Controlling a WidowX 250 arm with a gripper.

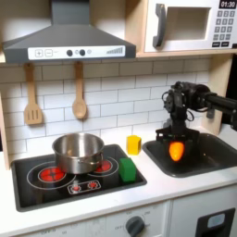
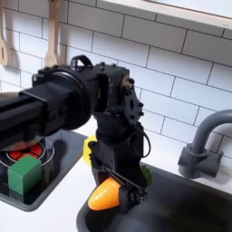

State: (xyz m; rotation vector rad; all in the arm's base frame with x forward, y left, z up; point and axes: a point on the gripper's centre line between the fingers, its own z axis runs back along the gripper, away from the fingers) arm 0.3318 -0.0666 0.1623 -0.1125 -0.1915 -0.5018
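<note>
Holding an orange carrot by its upper end, my gripper hangs just inside the dark sink in the first exterior view, its fingers pinched on the carrot so the tip points out toward the front of the counter. I cannot tell from either camera whether the tip touches the bottom.

In the second exterior view the gripper sits low at the left rim of the sink, and the carrot sticks out from it toward the second exterior view's left, tilted rather than upright. A bit of green shows at the gripper's far side there, which looks like the carrot's top, though it is too blurred for me to be sure.

Beside the gripper, toward the first exterior view's left, a small yellow block stands on the counter, near but apart from the tool. Further off that way lies a green block on the stove top, and beyond it a steel pot sits on the back burner. Behind the gripper, in the second exterior view, the grey faucet rises at the sink's far edge, well apart from the carrot.
</note>
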